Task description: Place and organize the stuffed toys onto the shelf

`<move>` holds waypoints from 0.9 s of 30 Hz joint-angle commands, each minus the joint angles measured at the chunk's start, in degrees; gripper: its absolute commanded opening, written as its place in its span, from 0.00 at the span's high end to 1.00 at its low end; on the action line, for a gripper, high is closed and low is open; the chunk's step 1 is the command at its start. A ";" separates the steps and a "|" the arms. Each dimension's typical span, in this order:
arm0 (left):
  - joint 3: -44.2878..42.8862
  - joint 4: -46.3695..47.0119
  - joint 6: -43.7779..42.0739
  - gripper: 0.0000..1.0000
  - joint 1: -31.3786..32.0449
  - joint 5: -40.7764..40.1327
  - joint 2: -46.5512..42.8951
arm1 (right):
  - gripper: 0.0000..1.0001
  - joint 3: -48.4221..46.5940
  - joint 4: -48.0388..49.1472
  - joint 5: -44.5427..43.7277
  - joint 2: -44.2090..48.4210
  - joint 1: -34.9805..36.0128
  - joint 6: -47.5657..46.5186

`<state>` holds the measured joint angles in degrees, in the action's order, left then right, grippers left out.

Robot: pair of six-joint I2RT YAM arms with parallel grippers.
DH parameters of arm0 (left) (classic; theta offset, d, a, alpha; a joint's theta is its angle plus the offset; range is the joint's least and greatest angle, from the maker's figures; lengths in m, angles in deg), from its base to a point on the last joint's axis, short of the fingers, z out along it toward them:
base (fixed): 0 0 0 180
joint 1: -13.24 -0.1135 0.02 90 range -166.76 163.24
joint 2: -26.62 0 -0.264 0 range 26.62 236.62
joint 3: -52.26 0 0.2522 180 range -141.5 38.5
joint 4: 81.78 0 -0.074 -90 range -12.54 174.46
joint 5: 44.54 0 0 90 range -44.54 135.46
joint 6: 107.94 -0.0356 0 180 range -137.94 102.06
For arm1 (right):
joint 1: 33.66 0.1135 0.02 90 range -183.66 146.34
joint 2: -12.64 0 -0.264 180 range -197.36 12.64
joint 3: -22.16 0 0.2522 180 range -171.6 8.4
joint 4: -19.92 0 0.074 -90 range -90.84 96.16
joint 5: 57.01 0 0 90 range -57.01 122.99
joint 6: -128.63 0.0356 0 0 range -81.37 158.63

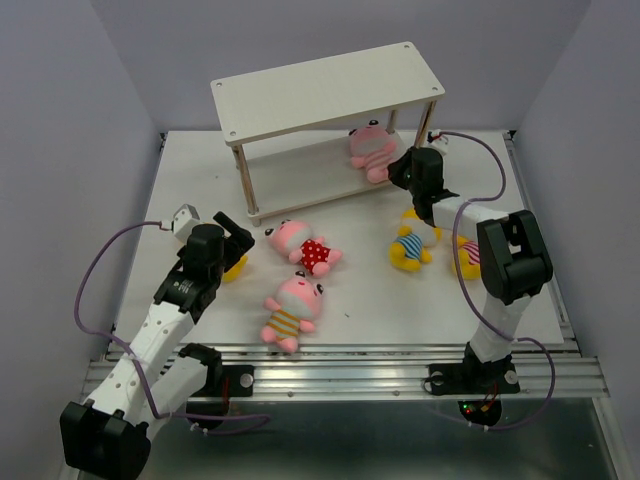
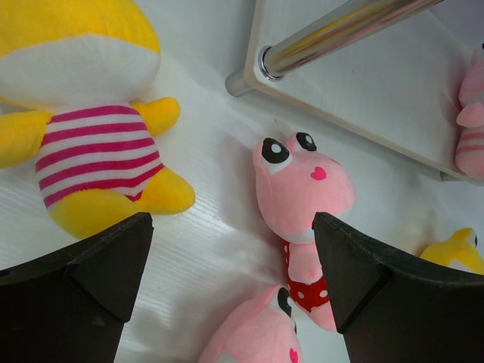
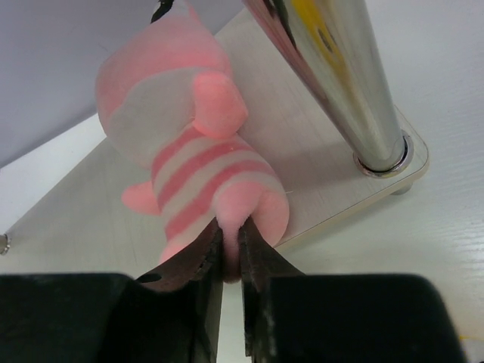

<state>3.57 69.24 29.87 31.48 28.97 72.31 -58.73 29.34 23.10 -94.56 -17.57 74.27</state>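
- A white table (image 1: pixel 380 300) between pale lilac walls is being used as the work surface, with the two-tier off-white shelf (image 1: pixel 320 90) standing at its far side.
- A pink striped plush toy (image 3: pixel 197 151) is being pinched by one foot in the right gripper (image 3: pixel 229 242), whose jaws are nearly shut on the plush.
- This toy is lying on the lower board at the shelf's right end, just beside a chrome leg (image 3: pixel 340 83). Its pinched foot seems to be overhanging the front edge, though this view is too close to be sure.
- The left gripper (image 1: pixel 232 230) is being held wide open and empty above a yellow toy with pink stripes (image 2: pixel 98 144), near the pink polka-dot toy (image 1: pixel 305 245).
- Placing is judged to be the step in hand. The toy should be nudged deeper onto the board, clear of the leg, before the jaws are opened. Room should also be left alongside it for the toys on the table.
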 commanded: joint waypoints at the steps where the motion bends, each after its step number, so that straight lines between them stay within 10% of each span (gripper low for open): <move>1: -1.10 1.34 -0.88 0.01 -0.31 -0.38 -0.52 | 0.79 -2.12 1.70 -0.39 0.23 -0.45 0.31; 7: -1.10 1.34 -0.88 0.01 -0.31 -0.38 -0.87 | 0.55 -2.56 0.73 -0.74 0.59 -0.98 0.31; 22: -1.01 1.34 -0.79 0.01 -0.31 0.14 -1.13 | 0.33 -2.48 -1.47 -1.54 3.31 -0.98 -0.83; 27: -1.36 0.37 -0.61 0.01 -0.31 0.23 -1.74 | 0.06 0.15 -2.61 -0.66 7.69 -0.98 -1.62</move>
<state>3.57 69.22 29.87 31.48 29.36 72.07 -59.15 25.82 22.66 -93.32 -18.29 73.94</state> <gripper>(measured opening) 0.986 0.870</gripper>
